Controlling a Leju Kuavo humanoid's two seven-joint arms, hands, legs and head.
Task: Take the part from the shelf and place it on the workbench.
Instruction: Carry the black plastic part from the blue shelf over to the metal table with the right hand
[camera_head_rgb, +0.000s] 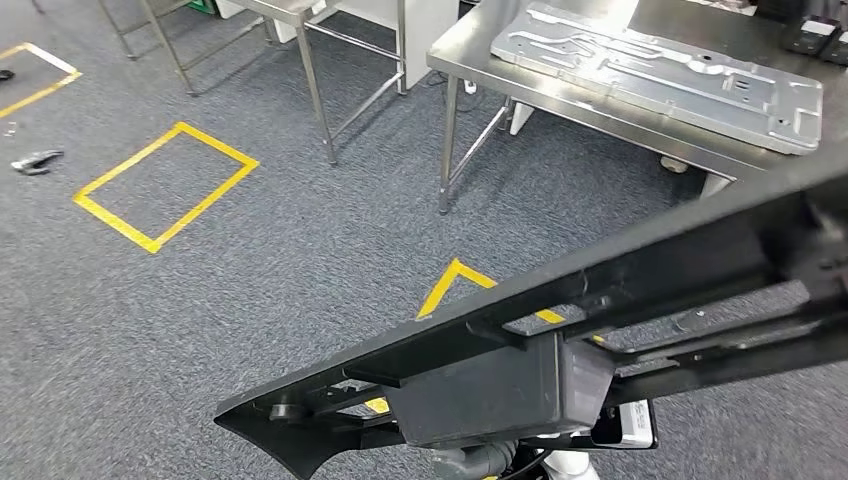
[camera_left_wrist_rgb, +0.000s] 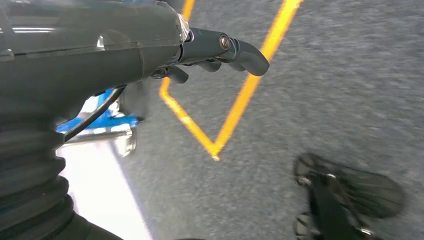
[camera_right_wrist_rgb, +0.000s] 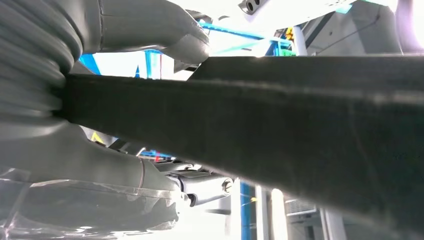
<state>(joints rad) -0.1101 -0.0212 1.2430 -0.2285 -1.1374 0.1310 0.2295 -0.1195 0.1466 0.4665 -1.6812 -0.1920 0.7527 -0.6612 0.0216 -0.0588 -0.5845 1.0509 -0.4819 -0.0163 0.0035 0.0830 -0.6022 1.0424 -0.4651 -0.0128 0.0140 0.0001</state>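
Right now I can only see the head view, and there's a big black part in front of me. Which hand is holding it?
Observer: Your right hand grips the black part, with the thumb on one side and the fingers on the other.
Operator: What about my left hand?
Observer: Your left hand holds nothing. It hangs over grey carpet by a yellow tape line.

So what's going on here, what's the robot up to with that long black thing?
The robot is carrying a long black part, held by its right hand in the right wrist view. Its left hand hangs over the grey carpet, holding nothing. The steel workbench ahead already bears a metal panel; the part hasn't been set down.
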